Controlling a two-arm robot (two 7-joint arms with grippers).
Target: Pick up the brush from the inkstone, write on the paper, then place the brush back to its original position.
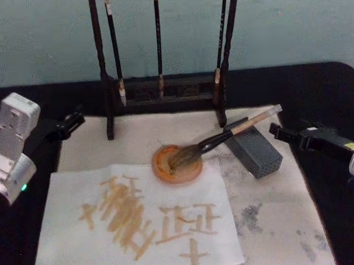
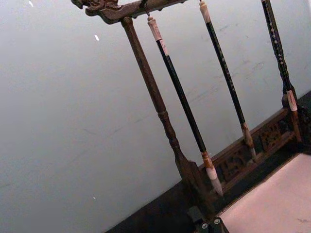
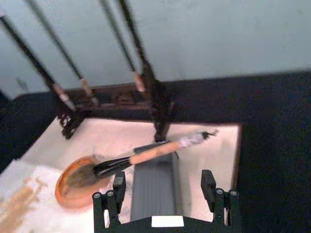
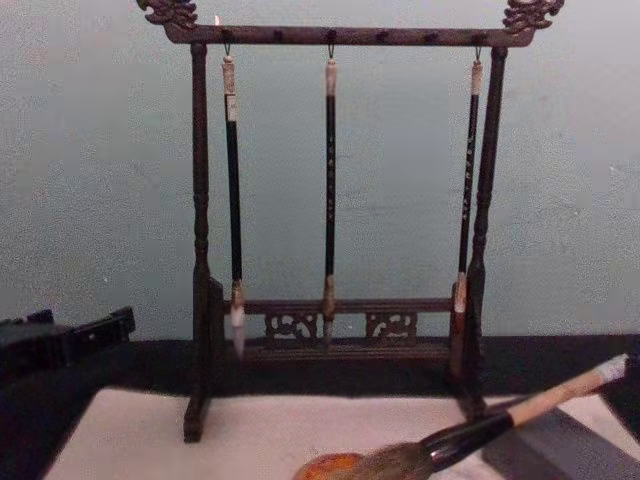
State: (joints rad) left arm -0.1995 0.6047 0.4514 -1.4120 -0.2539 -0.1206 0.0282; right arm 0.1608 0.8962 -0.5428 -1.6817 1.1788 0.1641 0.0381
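Right pincer [image 1: 276, 130] hovers low beside grey block [image 1: 254, 151], fingers apart, empty, pointing toward brush [image 1: 224, 139]. Brush bristles in orange dish [image 1: 177, 165], handle propped on block. Left pincer [image 1: 77, 119] idle at table's left edge; fingers open. Paper [image 1: 139, 224] marked with strokes.

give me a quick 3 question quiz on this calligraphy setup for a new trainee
1. True or false: the brush is held by the right gripper.
2. How many thin brushes hang from the wooden stand?
3. Multiple choice: where do the big brush's bristles rest? A) in the orange dish B) on the grey block C) on the paper

Key
1. False. The right gripper is open and hovers near the handle without touching it; the left gripper is off at the mat's left edge.
2. Three.
3. A. The handle leans on the grey block, and the paper already carries tan strokes.
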